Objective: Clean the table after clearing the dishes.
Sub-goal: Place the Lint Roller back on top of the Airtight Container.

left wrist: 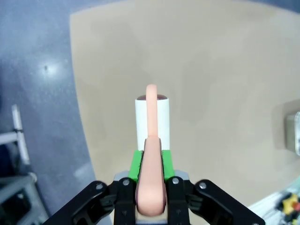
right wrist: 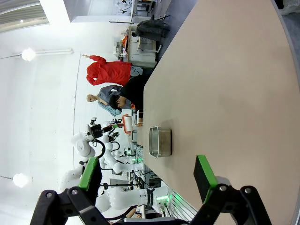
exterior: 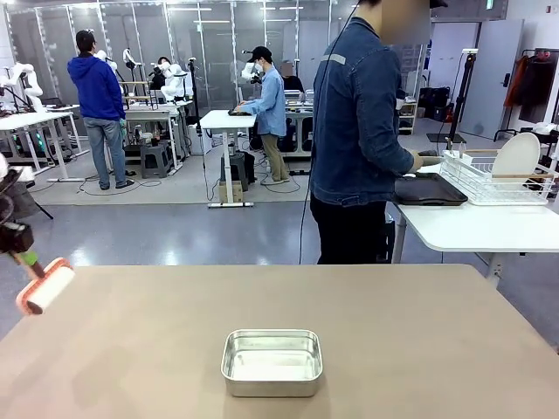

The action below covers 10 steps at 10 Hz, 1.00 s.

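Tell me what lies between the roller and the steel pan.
Nothing: the front view shows bare table between roller and pan.

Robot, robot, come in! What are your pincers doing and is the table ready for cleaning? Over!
Left pincer shut on pink lint roller, over table edge. Right pincer open. Steel pan sits mid-table. Dishes cleared.

The premises were a robotics laboratory laid out as an open hall. A glossy grey floor (exterior: 175, 231) ran beneath several white height-adjustable workstation tables (exterior: 223, 120), with black cables trailing across it. White robot arms stood mounted at the far stations. Glass partition walls (exterior: 131, 35) closed the rear. Persons in casual clothing worked standing at the stations. A large matte beige-brown table (exterior: 393, 340) occupied the foreground, and a white wire dish rack (exterior: 489, 179) sat on a white side table (exterior: 472, 229).
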{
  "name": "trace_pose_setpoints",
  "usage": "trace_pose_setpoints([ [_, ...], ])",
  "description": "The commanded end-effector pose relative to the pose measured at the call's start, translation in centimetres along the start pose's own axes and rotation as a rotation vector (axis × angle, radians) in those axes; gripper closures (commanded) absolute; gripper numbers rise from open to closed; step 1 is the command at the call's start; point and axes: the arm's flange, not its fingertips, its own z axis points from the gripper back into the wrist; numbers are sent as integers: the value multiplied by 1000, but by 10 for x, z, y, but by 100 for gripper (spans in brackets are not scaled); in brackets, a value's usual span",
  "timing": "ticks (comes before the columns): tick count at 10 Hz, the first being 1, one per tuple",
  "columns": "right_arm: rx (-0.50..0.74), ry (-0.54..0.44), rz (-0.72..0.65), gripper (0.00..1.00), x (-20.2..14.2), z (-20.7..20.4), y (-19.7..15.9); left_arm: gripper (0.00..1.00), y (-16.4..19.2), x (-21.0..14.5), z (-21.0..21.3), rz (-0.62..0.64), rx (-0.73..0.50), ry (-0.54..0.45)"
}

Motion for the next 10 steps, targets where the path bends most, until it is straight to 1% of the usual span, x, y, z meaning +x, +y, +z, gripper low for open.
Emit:
trace_pose_setpoints([
  [1,11,-2,12,0,0,0,3,79,-60,37,41,-267,66,4],
  [2,11,-2,12,0,0,0,3,79,-105,51,56,-445,81,7],
  [3,11,-2,12,0,0,0,3,79,-156,55,73,-677,100,-12],
  [4,11,-2,12,0,0,0,3,79,-198,58,84,-838,73,-42],
  [6,11,-2,12,0,0,0,3,79,-287,65,82,-1139,7,-17],
  [7,11,-2,12,0,0,0,3,79,-335,69,77,-1294,-3,-14],
  [8,11,-2,12,0,0,0,3,79,-369,72,68,-1378,-22,-11],
  [9,11,-2,12,0,0,0,3,79,-395,72,55,-1457,-42,23],
  [10,11,-2,12,0,0,0,3,79,-445,61,17,-1440,-186,110],
])
